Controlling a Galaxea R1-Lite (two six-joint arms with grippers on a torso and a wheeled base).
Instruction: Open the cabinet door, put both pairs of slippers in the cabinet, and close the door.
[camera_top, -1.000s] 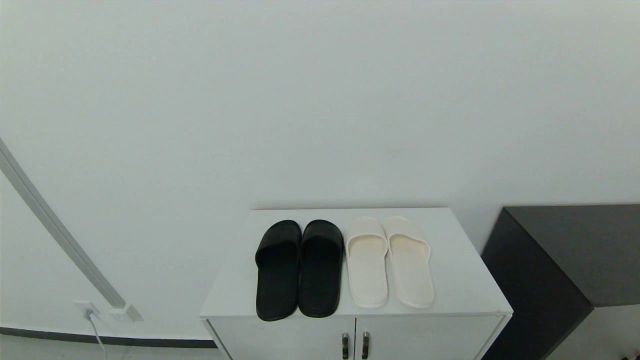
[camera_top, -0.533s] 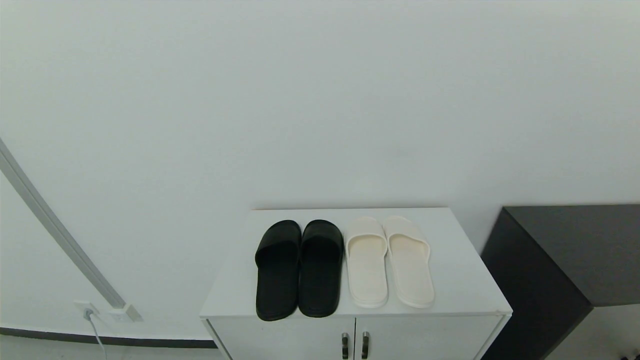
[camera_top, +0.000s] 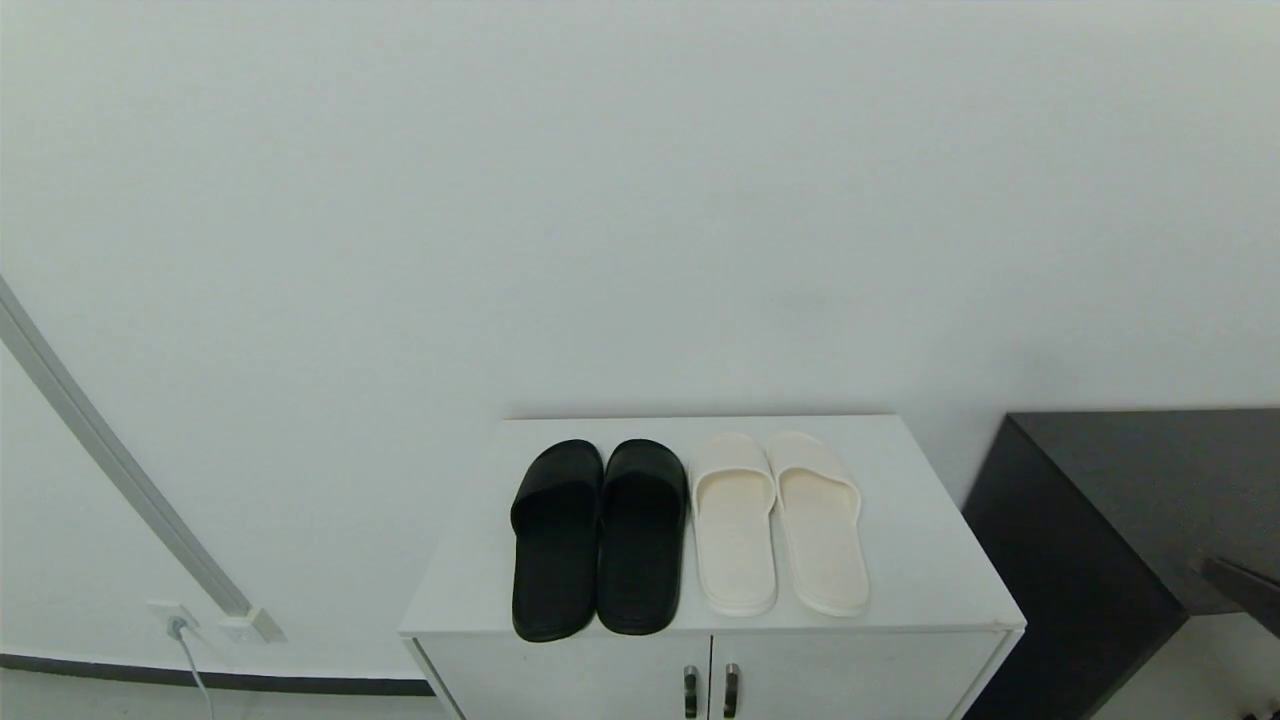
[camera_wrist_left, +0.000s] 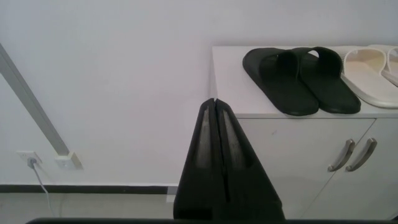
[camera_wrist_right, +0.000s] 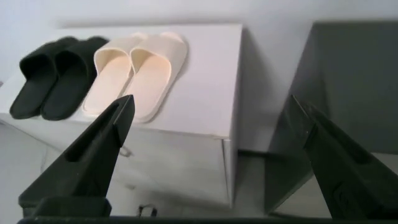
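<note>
Right claw (camera_wrist_right: 211, 104) has risen, spread wide, beside the cabinet (camera_top: 930, 560).

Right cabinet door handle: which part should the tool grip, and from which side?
Grip the right door handle around the middle of its upright bar, coming straight in from the front. It is a slim bow standing off the closed right door, close beside the left door handle, so a narrow straddle probably avoids catching both.
</note>
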